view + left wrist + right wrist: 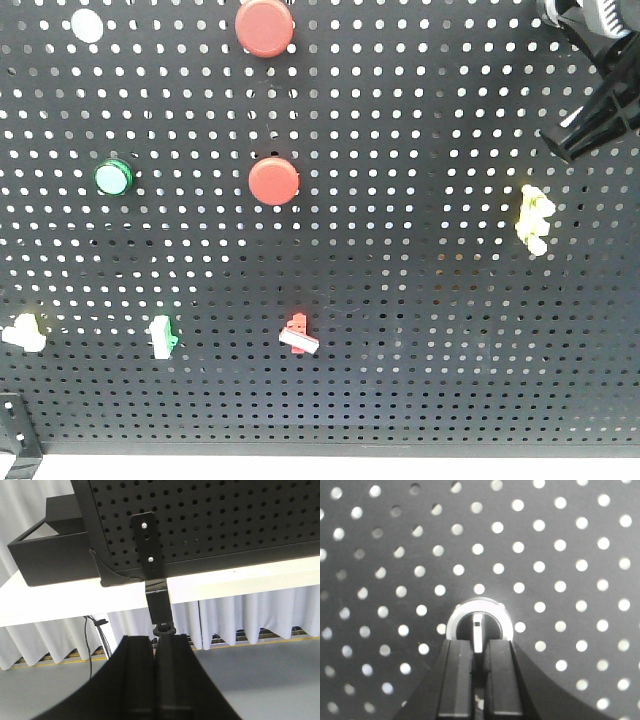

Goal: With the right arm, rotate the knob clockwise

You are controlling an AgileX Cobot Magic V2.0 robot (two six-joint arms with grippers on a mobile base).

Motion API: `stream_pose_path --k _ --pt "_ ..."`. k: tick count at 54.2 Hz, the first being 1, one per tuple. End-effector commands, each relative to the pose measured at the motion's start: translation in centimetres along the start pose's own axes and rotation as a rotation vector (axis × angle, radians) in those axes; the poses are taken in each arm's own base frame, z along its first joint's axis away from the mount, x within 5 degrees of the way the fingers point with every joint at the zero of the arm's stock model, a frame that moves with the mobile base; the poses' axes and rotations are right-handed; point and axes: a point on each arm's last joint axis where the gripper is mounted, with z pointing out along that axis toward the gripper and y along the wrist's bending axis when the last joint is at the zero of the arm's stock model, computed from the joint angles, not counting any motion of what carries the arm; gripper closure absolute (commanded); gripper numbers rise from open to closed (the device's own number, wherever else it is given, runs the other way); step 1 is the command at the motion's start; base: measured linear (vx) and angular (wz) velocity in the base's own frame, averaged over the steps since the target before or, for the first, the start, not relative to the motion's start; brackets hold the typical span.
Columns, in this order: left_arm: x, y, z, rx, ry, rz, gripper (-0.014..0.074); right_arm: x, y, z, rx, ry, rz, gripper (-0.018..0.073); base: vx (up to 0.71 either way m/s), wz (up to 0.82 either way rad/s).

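Where the black pegboard (400, 260) reaches its upper right corner, the right arm (600, 110) covers the spot in the front view, so the knob shows only from the right wrist camera. There the knob (479, 622) sits flat against the board, a small black disc in a thin silver ring, its pointer bar (478, 632) standing upright. The right gripper (479, 644) holds its two fingers close on either side of that bar and appears to pinch it, though the contact itself is hard to see. Small and rigid, the knob should turn with little force. Its round rim looks smooth and likely slippery, so the flat sides of the bar are the better hold. The left gripper (156, 642) hangs below the pegboard's lower edge, fingers together, holding nothing.
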Motion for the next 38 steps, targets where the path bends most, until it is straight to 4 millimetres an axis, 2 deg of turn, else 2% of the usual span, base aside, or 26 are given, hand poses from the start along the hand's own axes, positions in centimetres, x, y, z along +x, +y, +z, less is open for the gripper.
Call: stream_pose_path --k 1,27,38 --pt "0.1 -0.1 0.1 0.004 -0.068 -0.008 0.0603 -1.4 -0.6 0.0 0.012 -0.097 0.116 0.0437 0.00 0.00" --pt "0.1 -0.1 0.1 0.004 -0.068 -0.008 0.0603 -2.6 -0.6 -0.2 -0.078 -0.224 0.904 0.0437 0.00 0.00" --pt "0.1 -0.1 0.1 0.004 -0.068 -0.008 0.0603 -3.1 -1.0 -0.4 -0.148 -0.289 1.350 0.0437 0.00 0.00"
